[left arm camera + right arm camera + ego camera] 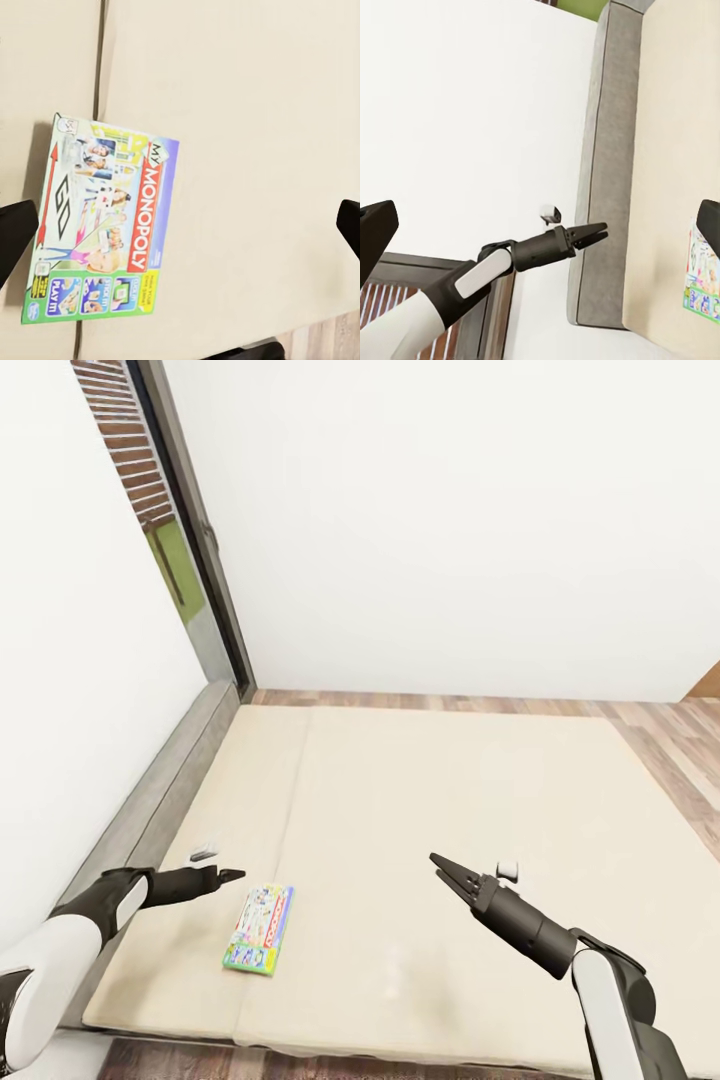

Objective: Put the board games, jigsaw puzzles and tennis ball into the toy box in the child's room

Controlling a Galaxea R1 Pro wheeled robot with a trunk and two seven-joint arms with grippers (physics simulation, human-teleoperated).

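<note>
Flat, glossy rectangular board game (101,225) lies on smooth beige bed (480,810).

Both arms have glossy white upper shells that give way to matte black forearm sleeves tapering toward slim black grippers. The left gripper (232,875) ends in thin pointed fingers, as does the right gripper (440,865). Each wrist carries a small white-grey camera block (204,851).
</note>
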